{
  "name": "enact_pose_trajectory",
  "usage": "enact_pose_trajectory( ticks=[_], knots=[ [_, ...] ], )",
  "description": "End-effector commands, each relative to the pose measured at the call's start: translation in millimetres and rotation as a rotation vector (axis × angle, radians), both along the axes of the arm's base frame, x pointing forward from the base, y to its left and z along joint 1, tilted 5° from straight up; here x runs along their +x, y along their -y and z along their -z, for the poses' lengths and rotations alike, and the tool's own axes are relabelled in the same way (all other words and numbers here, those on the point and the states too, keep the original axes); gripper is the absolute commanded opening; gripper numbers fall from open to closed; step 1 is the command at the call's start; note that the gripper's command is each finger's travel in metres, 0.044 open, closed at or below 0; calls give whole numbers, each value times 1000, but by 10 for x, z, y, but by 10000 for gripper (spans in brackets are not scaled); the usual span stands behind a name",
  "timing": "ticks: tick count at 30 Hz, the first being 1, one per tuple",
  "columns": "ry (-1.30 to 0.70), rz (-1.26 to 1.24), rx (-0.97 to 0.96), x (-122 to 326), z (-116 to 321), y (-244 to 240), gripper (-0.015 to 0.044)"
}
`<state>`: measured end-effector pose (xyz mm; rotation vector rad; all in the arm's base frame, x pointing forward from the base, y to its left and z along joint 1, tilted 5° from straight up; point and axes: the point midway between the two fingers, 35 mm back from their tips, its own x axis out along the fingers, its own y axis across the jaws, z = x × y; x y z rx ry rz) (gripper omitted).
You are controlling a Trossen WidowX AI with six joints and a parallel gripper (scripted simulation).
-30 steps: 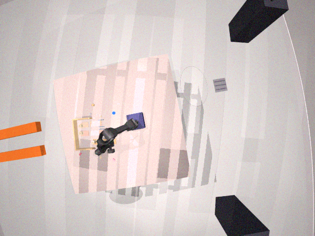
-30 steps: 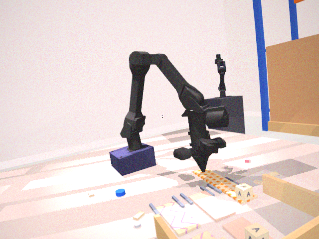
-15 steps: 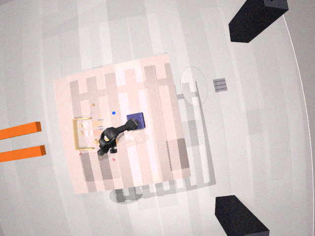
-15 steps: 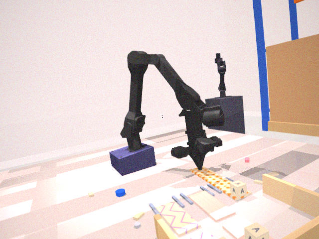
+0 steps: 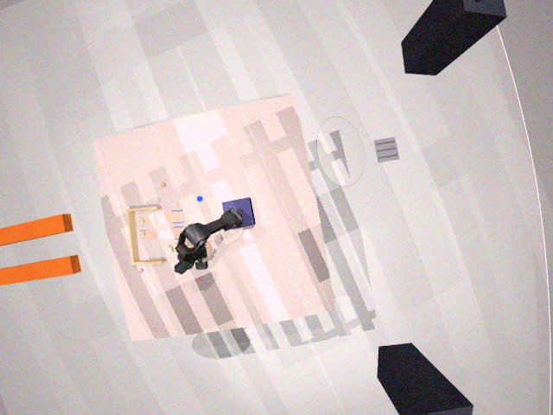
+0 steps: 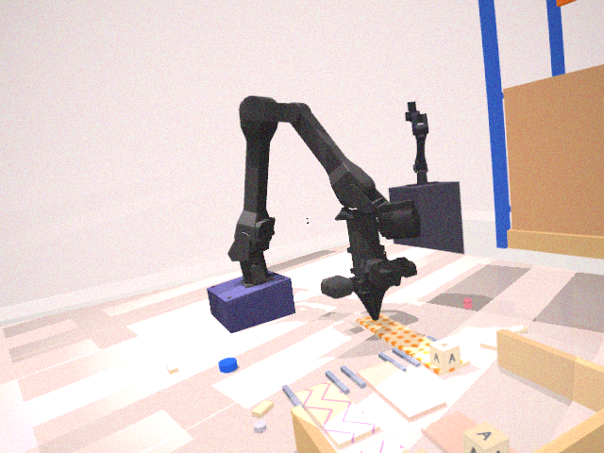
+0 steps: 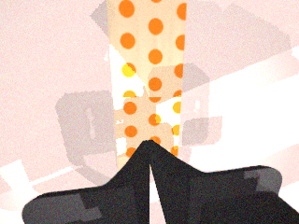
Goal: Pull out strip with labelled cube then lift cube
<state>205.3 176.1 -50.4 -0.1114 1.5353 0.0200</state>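
Observation:
My gripper [image 6: 375, 317] [image 7: 148, 145] is shut with nothing between its fingers. Its tips are at the near end of the orange-dotted strip [image 6: 397, 336] [image 7: 155, 39]; the contact itself cannot be made out. A line crosses the dots just beyond the tips in the wrist view. A labelled cube [image 6: 444, 357] [image 5: 170, 248] marked A sits on this strip's far end, outside the wrist view. The plain strip [image 6: 410, 394] and the zigzag strip [image 6: 336, 414] lie beside it, each with a separate piece farther in. Another A cube [image 6: 485, 439] stands beyond the plain strip.
A low three-sided wooden wall [image 5: 132, 236] [image 6: 541, 365] surrounds the strips' far side. Short grey-blue rails [image 6: 336, 381] lie near the strips. A blue disc [image 5: 200, 198] [image 6: 227, 364] lies on the base side, and a small pink block [image 5: 200, 280] [image 6: 467, 303] lies past the dotted strip.

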Motion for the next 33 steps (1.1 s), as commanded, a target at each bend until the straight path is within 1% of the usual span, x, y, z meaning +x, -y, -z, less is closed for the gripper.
enact_pose_trajectory(
  ticks=[1, 26, 27, 31, 33],
  knots=[
    [-33, 0, -13, -97, 61, 50, 0],
    [-33, 0, -13, -97, 61, 50, 0],
    [-2, -1, -1, -5, -22, -4, 0],
    [-30, 0, -12, 5, -400, -36, 0],
    [-32, 0, -13, 4, -424, -36, 0]
  ],
)
